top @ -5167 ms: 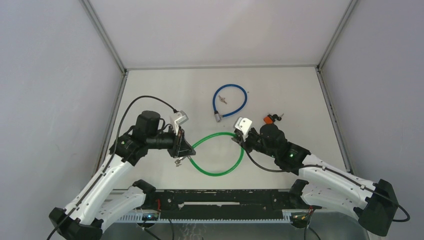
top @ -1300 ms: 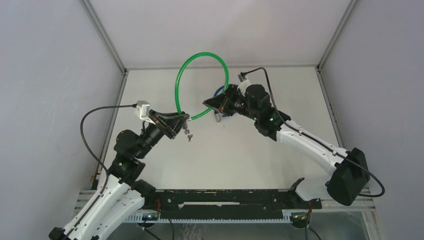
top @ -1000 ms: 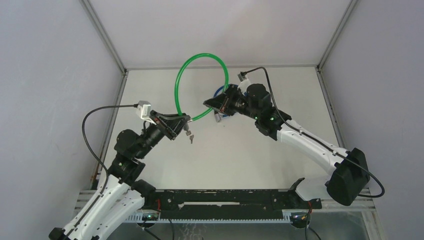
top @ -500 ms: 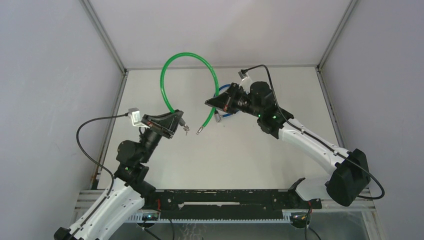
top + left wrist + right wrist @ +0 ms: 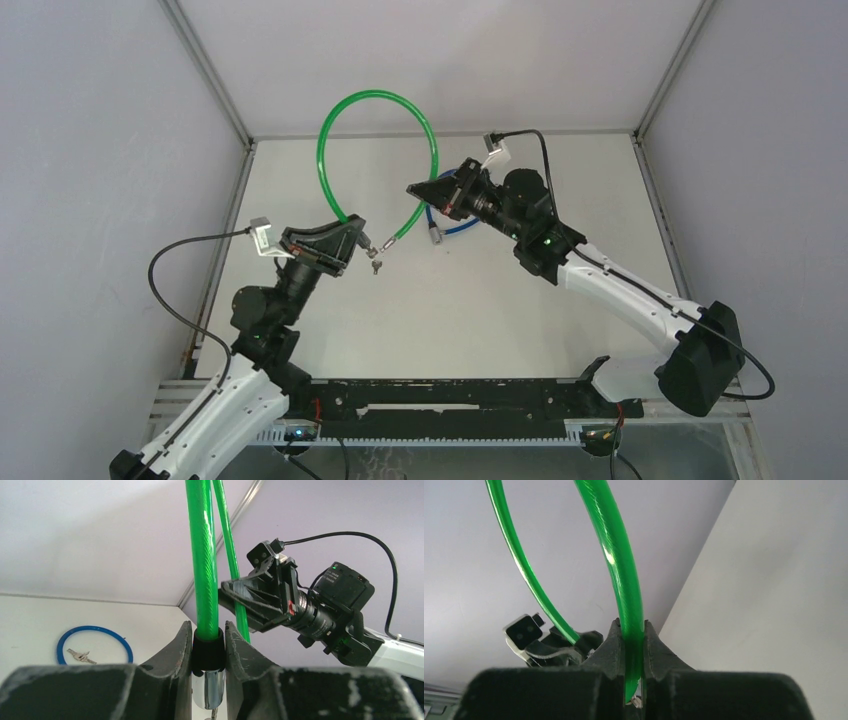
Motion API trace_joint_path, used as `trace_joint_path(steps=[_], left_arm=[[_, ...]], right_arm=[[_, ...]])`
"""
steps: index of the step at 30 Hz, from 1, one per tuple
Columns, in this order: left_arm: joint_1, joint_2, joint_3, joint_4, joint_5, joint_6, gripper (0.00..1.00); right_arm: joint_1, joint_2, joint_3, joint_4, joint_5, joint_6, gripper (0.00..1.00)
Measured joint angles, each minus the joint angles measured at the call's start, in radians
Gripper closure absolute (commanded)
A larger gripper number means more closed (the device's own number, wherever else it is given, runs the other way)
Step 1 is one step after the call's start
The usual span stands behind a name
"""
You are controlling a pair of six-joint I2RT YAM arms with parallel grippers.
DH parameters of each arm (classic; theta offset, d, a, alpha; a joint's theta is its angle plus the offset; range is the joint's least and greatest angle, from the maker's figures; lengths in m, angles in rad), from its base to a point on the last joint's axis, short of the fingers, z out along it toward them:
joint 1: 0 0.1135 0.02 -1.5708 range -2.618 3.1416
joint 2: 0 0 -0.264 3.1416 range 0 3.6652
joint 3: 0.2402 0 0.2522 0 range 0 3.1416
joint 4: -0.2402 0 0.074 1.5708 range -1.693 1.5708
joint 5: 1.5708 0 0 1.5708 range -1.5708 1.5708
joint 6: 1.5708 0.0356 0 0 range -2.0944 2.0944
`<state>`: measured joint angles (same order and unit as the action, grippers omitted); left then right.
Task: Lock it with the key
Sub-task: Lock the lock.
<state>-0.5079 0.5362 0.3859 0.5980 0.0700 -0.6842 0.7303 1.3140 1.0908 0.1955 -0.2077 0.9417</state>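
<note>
A green cable lock (image 5: 375, 95) arches high above the table between both arms. My left gripper (image 5: 358, 232) is shut on its black collar (image 5: 208, 650), just above the chrome lock barrel (image 5: 212, 692). A small key (image 5: 375, 265) dangles under that barrel. My right gripper (image 5: 412, 190) is shut on the green cable (image 5: 616, 555) a little above its free end (image 5: 396, 240), which hangs just right of the barrel without touching it. In the left wrist view the right gripper (image 5: 227, 587) shows behind the cable.
A blue cable lock (image 5: 455, 227) lies coiled on the table, partly hidden under the right arm. The left wrist view shows it as a blue ring (image 5: 94, 642) with loose keys (image 5: 80, 655) inside. Grey walls close in the table on three sides.
The right gripper let go of the cable, whose free end swung up. It has now shut on the cable again, higher up. The left arm rose with the barrel end.
</note>
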Motion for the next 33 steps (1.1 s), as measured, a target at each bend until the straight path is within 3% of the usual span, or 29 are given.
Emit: trace_joint_path(steps=[11, 33], left_arm=[[0.001, 0.019, -0.009, 0.061, 0.058, -0.008, 1.00], [0.005, 0.028, -0.009, 0.055, 0.128, -0.005, 1.00]], right_arm=[[0.021, 0.018, 0.008, 0.103, 0.095, -0.002, 1.00], [0.014, 0.062, 0.026, 0.138, 0.098, 0.003, 1.00]])
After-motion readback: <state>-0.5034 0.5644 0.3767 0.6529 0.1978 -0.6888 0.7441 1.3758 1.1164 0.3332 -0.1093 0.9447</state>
